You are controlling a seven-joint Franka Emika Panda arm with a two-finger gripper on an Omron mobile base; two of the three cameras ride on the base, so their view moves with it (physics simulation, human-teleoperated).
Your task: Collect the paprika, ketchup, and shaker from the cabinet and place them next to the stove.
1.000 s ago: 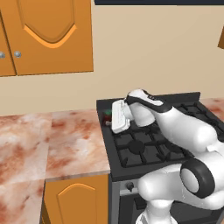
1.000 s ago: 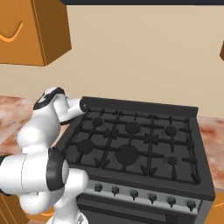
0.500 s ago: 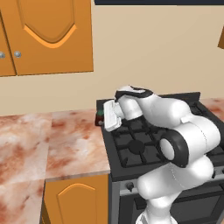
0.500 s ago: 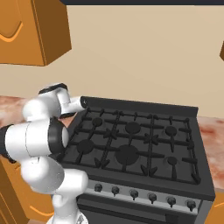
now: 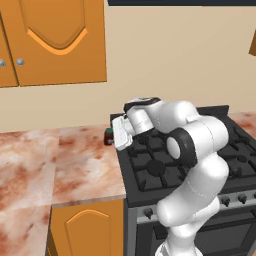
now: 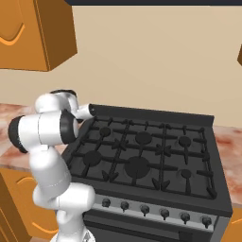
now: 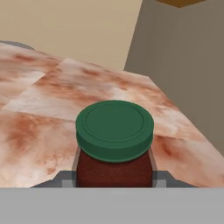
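One jar, the paprika (image 7: 114, 146), is seen in the hand view at 6 o'clock, upright, its green lid facing the camera. It is pinched between the two finger tips (image 7: 65, 177) of the gripper (image 7: 114, 178), one tip pressed to each side of the dark brown body. In the left base view the paprika (image 5: 108, 136) is found just above or on the marbled counter (image 5: 60, 160), close beside the stove (image 5: 165, 165) at its 9 o'clock edge; contact with the counter cannot be told. The cabinet (image 5: 55, 40) is hung at 11 o'clock, doors closed.
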